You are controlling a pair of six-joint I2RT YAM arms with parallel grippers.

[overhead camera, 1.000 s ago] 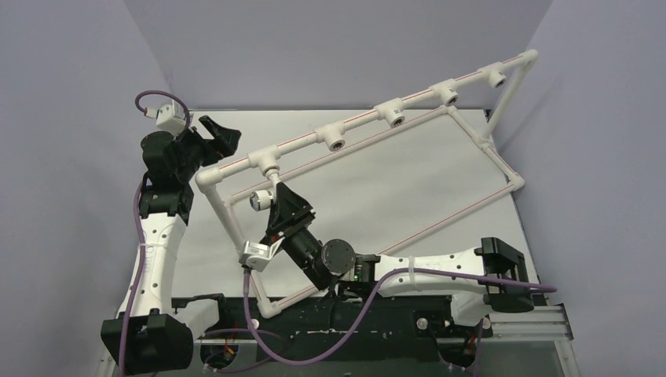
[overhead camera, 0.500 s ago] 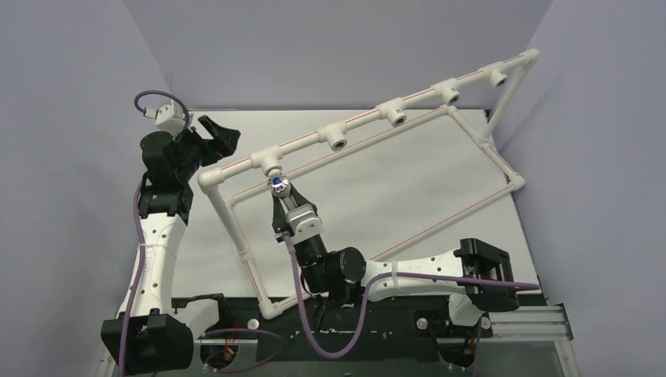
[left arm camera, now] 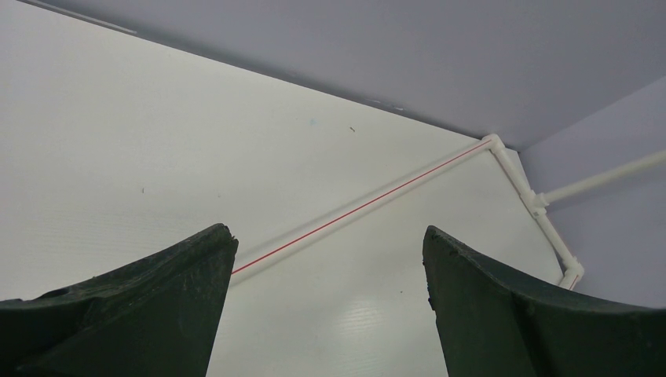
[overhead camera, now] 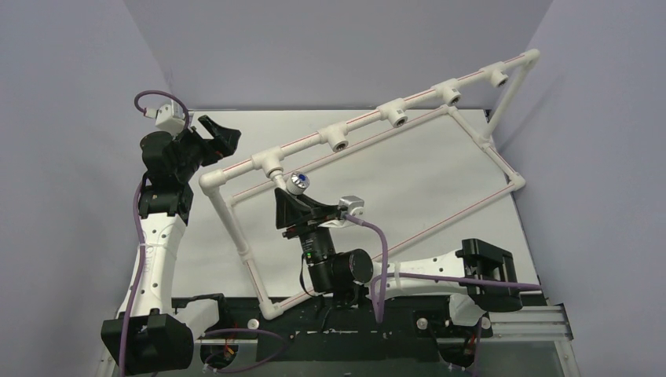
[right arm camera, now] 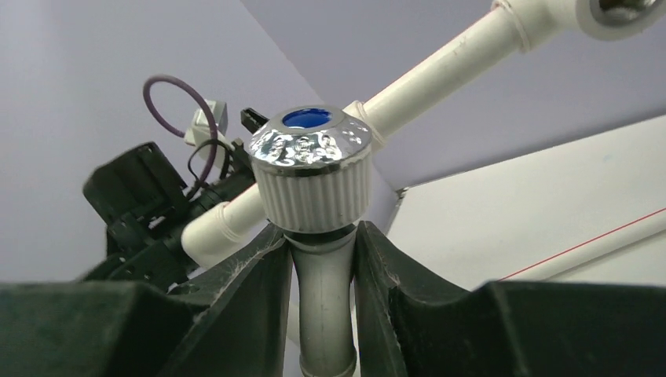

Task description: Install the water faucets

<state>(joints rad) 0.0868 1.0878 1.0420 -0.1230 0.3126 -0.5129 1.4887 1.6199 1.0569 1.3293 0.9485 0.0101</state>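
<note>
The water faucet [overhead camera: 296,182] is a small white tap with a silvery knob and blue centre. It stands at the leftmost tee socket [overhead camera: 269,165] of the white pipe frame [overhead camera: 357,118]. My right gripper [overhead camera: 297,203] is shut on the tap's white body just under the knob; the right wrist view shows the faucet [right arm camera: 311,169] pinched between both fingers [right arm camera: 251,275]. Its brass end is hidden. My left gripper [overhead camera: 220,135] is open and empty at the frame's left corner; its fingers [left arm camera: 165,298] frame bare table and a lower frame pipe.
Four more empty tee sockets [overhead camera: 338,142] follow along the frame's raised top pipe toward the far right. The frame's lower pipes [overhead camera: 440,224] lie across the table. Purple walls close in the back and sides.
My right wrist has rolled with the faucet in its grip, the knob swinging from left-facing, past the socket, to up and right. The right arm shifted slightly. The left arm has not moved.
</note>
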